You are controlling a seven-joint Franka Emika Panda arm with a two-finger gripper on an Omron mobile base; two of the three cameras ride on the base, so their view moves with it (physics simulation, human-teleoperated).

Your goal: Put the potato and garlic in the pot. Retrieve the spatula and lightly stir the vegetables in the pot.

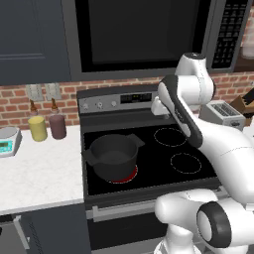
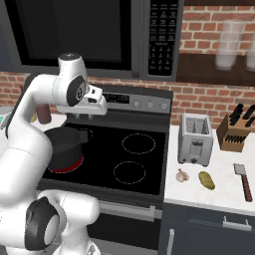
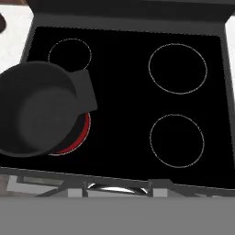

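The dark grey pot (image 1: 113, 156) stands on the stove's front left burner, which glows red under it; nothing lies in the pot (image 3: 39, 110). On the white counter right of the stove lie the pale garlic bulb (image 2: 183, 175), the yellowish-tan potato (image 2: 206, 180) beside it, and farther right the spatula (image 2: 243, 180) with a grey blade and a reddish-brown handle. My gripper (image 2: 84, 115) hangs high over the middle of the cooktop, above and to the right of the pot (image 2: 64, 144), pointing down. It holds nothing, and its fingertips are too small and dark to read.
A toaster (image 2: 195, 138) and a knife block (image 2: 235, 130) stand behind the vegetables. Left of the stove sit a yellow canister (image 1: 37, 128), a maroon canister (image 1: 57, 125) and a kitchen scale (image 1: 7, 140). A microwave (image 2: 99, 30) hangs over the stove.
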